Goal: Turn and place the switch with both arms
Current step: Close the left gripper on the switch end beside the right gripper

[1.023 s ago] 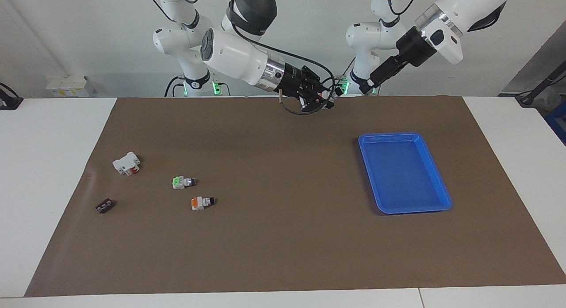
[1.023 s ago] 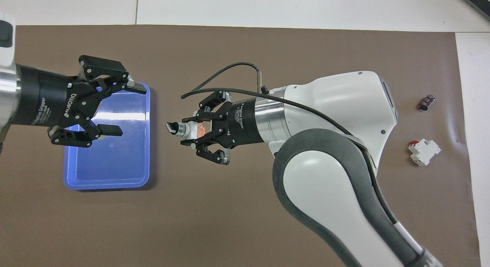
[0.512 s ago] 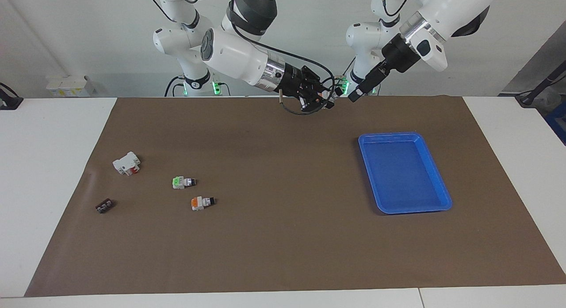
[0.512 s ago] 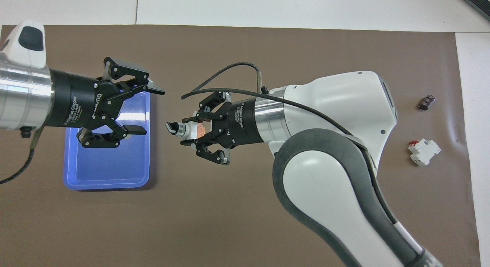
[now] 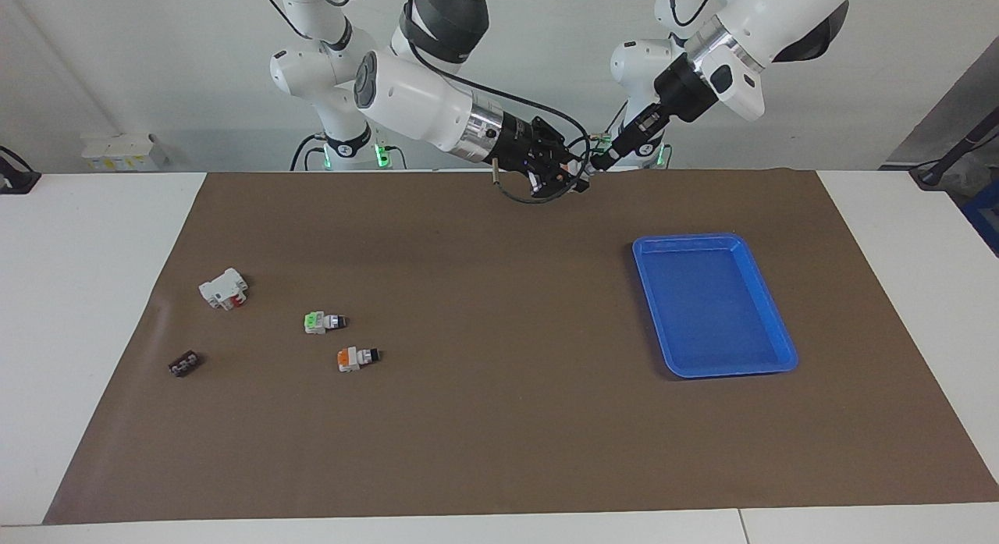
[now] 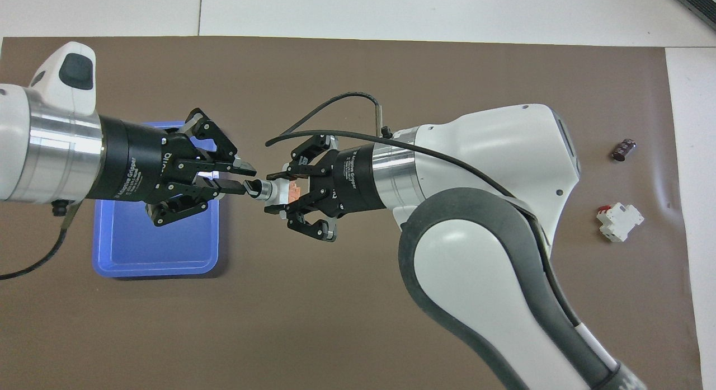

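Note:
My right gripper (image 6: pixel 274 191) is shut on the orange-block end of the switch (image 6: pixel 277 191) and holds it level in the air over the brown mat (image 5: pixel 499 419). The switch's black knob points toward my left gripper (image 6: pixel 246 178). The left gripper's fingers are closing in on that knob, so both grippers meet tip to tip at the switch. The facing view shows the same meeting, the right gripper (image 5: pixel 563 173) and left gripper (image 5: pixel 602 162) high above the mat's edge by the robots.
A blue tray (image 5: pixel 710 302) lies on the mat toward the left arm's end, partly under the left gripper in the overhead view. Toward the right arm's end lie a second orange switch (image 5: pixel 357 358), a green-block switch (image 5: pixel 323 321), a white block with red (image 5: pixel 224 288) and a small dark part (image 5: pixel 185 364).
My left gripper has travelled from over the tray to the held switch, and its fingers have gone from wide open to part open at the knob. The right arm has stayed still.

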Controlling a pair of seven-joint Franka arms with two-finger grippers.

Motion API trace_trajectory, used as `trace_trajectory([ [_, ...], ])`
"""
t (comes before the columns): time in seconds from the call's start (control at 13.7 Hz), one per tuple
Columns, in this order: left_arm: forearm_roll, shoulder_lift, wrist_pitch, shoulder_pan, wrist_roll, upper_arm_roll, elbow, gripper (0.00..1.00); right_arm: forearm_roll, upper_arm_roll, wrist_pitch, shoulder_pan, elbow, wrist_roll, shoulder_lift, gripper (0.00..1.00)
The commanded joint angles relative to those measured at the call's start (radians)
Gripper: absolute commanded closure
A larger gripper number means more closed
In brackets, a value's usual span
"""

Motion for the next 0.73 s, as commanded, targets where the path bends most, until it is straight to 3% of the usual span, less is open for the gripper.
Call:
trace_trajectory([
  [0.0,-0.017,-0.044,-0.005,-0.005,0.006,0.009,-0.061,0.74,0.012,0.002,-0.008,-0.005,-0.015,0.017,-0.020,1.00],
  [0.66,-0.056,-0.064,0.006,0.003,0.051,0.009,-0.098,0.76,0.003,0.002,-0.043,-0.006,-0.015,0.011,-0.023,1.00],
])
